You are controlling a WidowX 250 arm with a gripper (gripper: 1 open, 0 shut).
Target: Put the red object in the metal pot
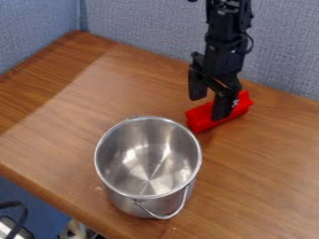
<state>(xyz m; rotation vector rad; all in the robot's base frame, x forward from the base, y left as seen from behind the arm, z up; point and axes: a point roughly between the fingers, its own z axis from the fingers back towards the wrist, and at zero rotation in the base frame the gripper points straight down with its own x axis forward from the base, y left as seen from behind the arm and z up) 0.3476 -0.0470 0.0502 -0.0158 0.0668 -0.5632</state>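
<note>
No text, label, brand, number or sign can be read anywhere in this view. The metal pot (148, 165), the red object (221, 109) beyond it and the wooden table (75, 84) seem to be unmarked, though the picture is small and soft.

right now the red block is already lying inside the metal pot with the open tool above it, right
Not quite. The camera view shows the red block lying on the wooden table, beside the metal pot, which is empty. The open tool is above the block, as you said.
</note>
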